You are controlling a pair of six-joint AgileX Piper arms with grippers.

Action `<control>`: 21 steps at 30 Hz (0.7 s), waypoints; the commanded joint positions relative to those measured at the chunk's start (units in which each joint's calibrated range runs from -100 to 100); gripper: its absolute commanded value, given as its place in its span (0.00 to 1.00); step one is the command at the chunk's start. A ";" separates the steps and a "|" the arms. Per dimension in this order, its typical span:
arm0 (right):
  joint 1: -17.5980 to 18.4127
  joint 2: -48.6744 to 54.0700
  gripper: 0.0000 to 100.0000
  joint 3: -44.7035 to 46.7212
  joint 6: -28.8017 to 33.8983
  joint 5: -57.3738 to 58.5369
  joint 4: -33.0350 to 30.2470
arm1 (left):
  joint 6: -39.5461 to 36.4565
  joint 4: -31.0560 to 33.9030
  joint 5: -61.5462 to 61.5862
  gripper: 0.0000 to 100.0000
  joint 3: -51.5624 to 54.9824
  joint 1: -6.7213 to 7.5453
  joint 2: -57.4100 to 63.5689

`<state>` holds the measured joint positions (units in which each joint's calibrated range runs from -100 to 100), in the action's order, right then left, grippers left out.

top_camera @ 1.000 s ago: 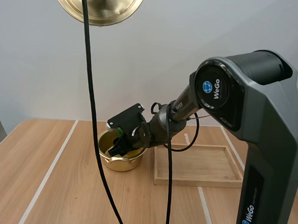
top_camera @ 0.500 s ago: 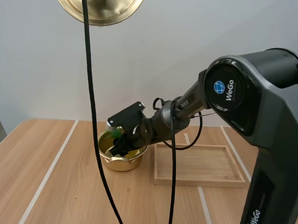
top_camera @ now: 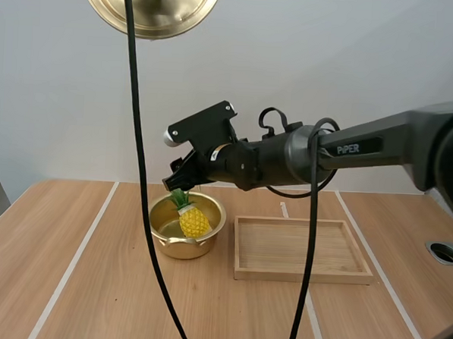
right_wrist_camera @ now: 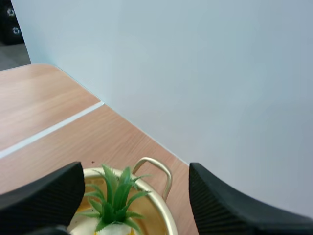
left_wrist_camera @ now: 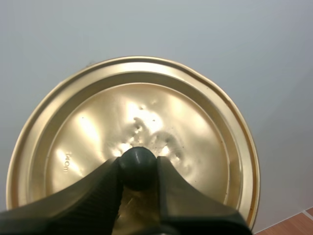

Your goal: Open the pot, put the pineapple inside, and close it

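One change — right gripper [top_camera: 179, 181], fingers spread, has lifted off the pineapple [top_camera: 194, 222] in the pot [top_camera: 164, 244]; left gripper [left_wrist_camera: 138, 165] still pinches the lid [left_wrist_camera: 146, 110].

The pot [top_camera: 178, 249] and lid [left_wrist_camera: 146, 110] are glossy gold metal; the tray [top_camera: 304, 277] and table [top_camera: 90, 299], matt pale wood.

Wooden tray [top_camera: 304, 277]: rectangular, shallow, raised rim. It lies flat on the surface [top_camera: 98, 299], right of centre, with its long side running left to right.

Surface: light wood grain, crossed by narrow white lines. One line [top_camera: 72, 266] runs front to back across the left half. A second [top_camera: 413, 331] passes just right of the tray. A third [top_camera: 312, 320] shows in front of the tray's near rim.

Round ringed hole [top_camera: 444, 252]: set in the surface near its right edge, apart from the tray.

Plain pale wall [top_camera: 331, 61] behind.

Right wrist view: wood surface [right_wrist_camera: 39, 98], one white line [right_wrist_camera: 49, 129], and the wall [right_wrist_camera: 195, 63] at the far edge.
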<state>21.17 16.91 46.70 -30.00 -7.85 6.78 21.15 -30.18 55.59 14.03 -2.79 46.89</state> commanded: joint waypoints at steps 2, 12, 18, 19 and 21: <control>-0.36 5.99 1.00 0.42 -0.24 3.30 0.16 | -0.51 -0.66 -1.31 0.00 -0.51 0.12 0.10; -6.90 12.91 1.00 0.42 -0.57 10.12 -0.20 | -0.51 -0.66 -1.31 0.00 -0.51 0.12 0.10; -12.45 16.93 1.00 0.42 -0.26 13.90 0.18 | -0.51 -0.66 -1.31 0.00 -0.51 0.12 0.10; -13.17 17.76 1.00 0.42 -0.26 14.45 0.18 | -0.51 -0.66 -1.31 0.00 -0.51 0.12 0.10; -14.43 19.52 1.00 0.42 -0.26 15.82 1.42 | -0.51 -0.66 -1.31 0.00 -0.51 0.12 0.10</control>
<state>8.02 34.19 46.70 -30.19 6.45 7.07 21.15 -30.18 55.59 14.03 -2.79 46.89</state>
